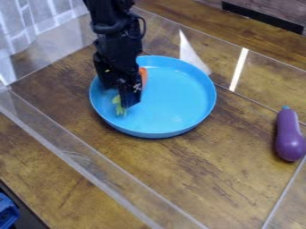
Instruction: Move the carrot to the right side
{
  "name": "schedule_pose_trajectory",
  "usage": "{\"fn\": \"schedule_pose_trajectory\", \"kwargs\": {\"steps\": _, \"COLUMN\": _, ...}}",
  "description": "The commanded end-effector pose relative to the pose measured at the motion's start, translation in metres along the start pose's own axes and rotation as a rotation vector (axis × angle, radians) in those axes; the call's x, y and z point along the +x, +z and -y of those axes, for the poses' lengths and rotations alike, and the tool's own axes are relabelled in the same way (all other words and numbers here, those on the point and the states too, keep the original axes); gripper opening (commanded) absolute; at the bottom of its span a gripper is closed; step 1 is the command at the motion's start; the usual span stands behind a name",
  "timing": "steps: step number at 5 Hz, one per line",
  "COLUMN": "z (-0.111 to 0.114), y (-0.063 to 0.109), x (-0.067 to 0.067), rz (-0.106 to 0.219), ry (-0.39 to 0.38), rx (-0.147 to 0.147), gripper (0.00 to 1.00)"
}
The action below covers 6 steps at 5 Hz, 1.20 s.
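Observation:
The carrot point(142, 75) lies in the left part of the blue plate point(180, 107). Only a bit of its orange body and a sliver of its light green top show past the arm. My black gripper point(123, 97) is down over the carrot, pointing into the plate. Its jaws stand open around the carrot, and I see no closed grip on it.
A purple eggplant point(288, 134) lies on the wooden table at the far right. Clear plastic walls point(72, 143) run along the front left and across the table around the plate. A pale brick-patterned cloth and a dark strip line the back edge.

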<state>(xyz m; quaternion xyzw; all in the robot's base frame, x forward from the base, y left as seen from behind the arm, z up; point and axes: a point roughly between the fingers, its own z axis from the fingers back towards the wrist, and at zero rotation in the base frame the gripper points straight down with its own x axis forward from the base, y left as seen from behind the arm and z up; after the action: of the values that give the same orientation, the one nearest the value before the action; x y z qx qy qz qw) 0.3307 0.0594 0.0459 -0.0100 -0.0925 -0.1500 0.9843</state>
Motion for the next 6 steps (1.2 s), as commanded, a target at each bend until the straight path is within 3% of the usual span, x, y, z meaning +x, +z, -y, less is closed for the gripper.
{"fn": "schedule_pose_trajectory", "kwargs": {"steps": 1, "z": -0.010, "y": 0.006, "x": 0.002, "rz": 0.036, "ry": 0.026, "rx": 0.022, "gripper": 1.00}}
{"fn": "schedule_pose_trajectory", "kwargs": {"steps": 2, "z": -0.013, "y": 0.003, "x": 0.002, "rz": 0.044, "ry": 0.032, "rx": 0.026, "gripper": 1.00}}
{"fn": "schedule_pose_trajectory", "kwargs": {"steps": 6, "z": -0.026, "y": 0.036, "x": 0.008, "rz": 0.119, "ry": 0.053, "rx": 0.080, "gripper": 1.00}}
